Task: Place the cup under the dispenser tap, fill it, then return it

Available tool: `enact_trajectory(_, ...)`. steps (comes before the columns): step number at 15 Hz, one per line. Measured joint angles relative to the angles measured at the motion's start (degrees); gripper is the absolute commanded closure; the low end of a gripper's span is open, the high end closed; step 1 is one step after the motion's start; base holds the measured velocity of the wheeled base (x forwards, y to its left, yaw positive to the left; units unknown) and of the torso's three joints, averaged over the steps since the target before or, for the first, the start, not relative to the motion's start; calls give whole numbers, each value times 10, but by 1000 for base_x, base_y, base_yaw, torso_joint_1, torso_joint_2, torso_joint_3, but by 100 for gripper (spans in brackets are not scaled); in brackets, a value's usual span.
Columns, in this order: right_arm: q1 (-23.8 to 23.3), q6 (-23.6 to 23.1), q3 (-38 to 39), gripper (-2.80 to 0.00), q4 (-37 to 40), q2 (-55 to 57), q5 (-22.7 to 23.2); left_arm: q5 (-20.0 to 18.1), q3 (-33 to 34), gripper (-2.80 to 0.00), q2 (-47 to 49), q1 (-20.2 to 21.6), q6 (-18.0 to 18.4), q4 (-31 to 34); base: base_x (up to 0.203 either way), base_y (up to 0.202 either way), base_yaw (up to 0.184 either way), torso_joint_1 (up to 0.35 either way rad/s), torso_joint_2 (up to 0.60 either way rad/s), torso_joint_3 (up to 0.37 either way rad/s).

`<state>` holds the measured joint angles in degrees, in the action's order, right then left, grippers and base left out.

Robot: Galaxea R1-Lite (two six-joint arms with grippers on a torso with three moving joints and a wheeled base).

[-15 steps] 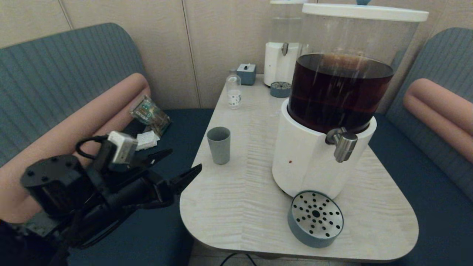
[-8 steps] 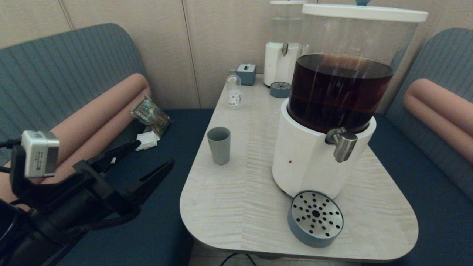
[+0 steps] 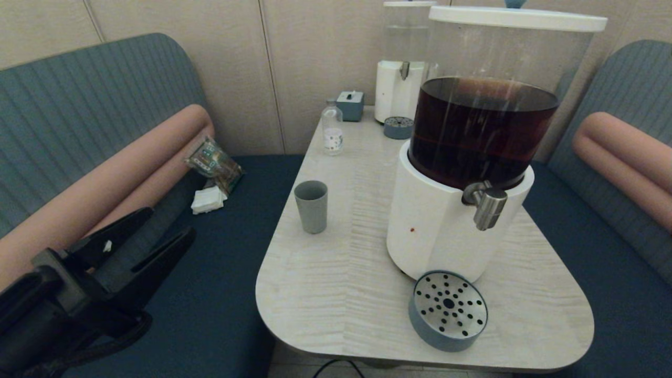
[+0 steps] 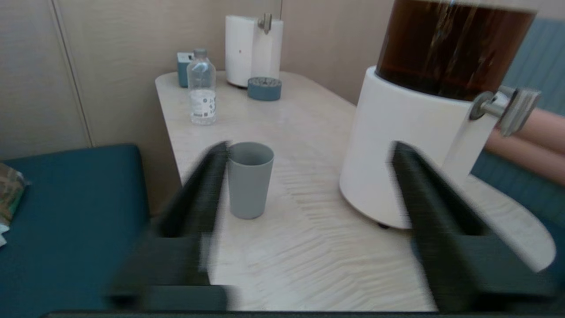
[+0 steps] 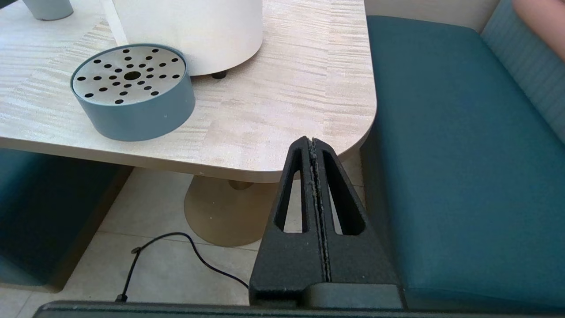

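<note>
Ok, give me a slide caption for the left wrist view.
Open left gripper faces the grey cup standing beside the dark-liquid dispenser.

The left gripper [image 3: 157, 228] hangs low at the near left, off the worktop's [image 3: 341, 294] edge, its two dark fingers [image 3: 121, 231] spread wide apart and holding nothing. The right gripper [image 5: 312, 143] sits low below the worktop's near right corner, fingers pressed flat together, empty.
</note>
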<state>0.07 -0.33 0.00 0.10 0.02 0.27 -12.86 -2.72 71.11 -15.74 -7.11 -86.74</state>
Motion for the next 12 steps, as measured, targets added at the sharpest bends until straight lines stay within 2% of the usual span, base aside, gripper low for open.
enact_trajectory(8,0,0,0,0,0,0,0,52,9,0,-66,0,-19,12,0,0,0,0,0,0)
enact_trajectory(12,0,0,0,0,0,0,0,48,25,0,-124,29,-16,34,0,0,0,0,0,0)
